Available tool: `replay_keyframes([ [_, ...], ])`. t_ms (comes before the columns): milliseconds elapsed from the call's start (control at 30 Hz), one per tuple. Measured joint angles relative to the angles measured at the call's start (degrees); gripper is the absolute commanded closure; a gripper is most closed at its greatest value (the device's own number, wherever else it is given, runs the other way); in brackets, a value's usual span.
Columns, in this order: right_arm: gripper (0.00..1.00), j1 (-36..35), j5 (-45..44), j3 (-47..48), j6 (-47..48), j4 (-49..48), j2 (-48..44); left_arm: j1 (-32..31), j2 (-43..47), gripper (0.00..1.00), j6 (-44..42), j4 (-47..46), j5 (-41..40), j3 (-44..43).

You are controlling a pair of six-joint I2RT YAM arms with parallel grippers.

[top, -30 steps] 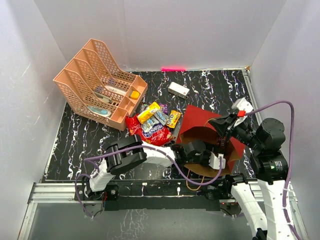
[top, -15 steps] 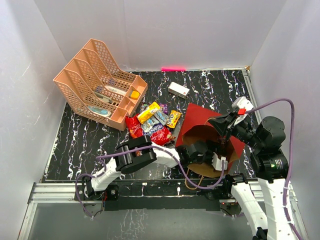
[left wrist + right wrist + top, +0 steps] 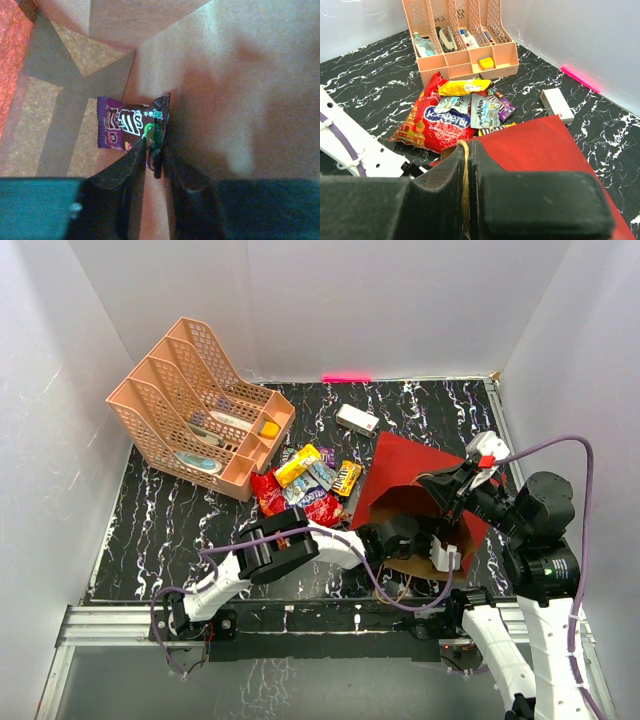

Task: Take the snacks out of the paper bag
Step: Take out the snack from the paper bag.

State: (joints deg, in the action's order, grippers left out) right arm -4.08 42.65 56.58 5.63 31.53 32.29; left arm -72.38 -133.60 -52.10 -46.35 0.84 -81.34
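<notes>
Left wrist view looks into the brown inside of the paper bag (image 3: pixel 240 75). A purple packet (image 3: pixel 127 129) lies in the far corner of the bag's bottom. The left pincer (image 3: pixel 154 160) is clenched to a very narrow gap, and the near corner of the packet sits between its fingertips, so it seems to be grasping this packet by the edge.

Compared with one second ago, the top external view shows that the left arm has pushed much deeper. Its elbow has moved to the right, toward the bag's mouth, and its wrist still shows there. The bag itself has also shifted a little, and its red side now reaches further toward the back wall.

The right pincer (image 3: pixel 468 150) stays clamped on the bag's rim, with the cord handle (image 3: pixel 465 175) caught between its fingers. It holds the mouth up and open.

The red chip bag (image 3: pixel 440 125) and several small packets (image 3: pixel 487 107) lie already on the worktop (image 3: pixel 180 530), just beside the bag.

I judge that the reach is finished and the grip is made. What remains is to draw the arm back out with the packet and put it with the others. I see no other snack inside, but the camera shows only part of the bottom.
</notes>
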Motion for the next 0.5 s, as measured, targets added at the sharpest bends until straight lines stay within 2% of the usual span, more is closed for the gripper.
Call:
replay_keyframes([
  [133,0.92,0.00,-0.04,0.02,0.00,0.00,0.00,0.39,0.15,0.99,0.02,0.17,0.26,0.04],
  [333,0.92,0.00,-0.87,0.28,-0.02,-0.02,-0.09,0.61,5.25,1.00,1.92,0.66,0.96,6.16],
  [500,0.92,0.00,-4.09,0.22,-0.07,-0.13,-1.60,-0.28,14.34,1.00,4.46,-3.32,-1.66,15.19],
])
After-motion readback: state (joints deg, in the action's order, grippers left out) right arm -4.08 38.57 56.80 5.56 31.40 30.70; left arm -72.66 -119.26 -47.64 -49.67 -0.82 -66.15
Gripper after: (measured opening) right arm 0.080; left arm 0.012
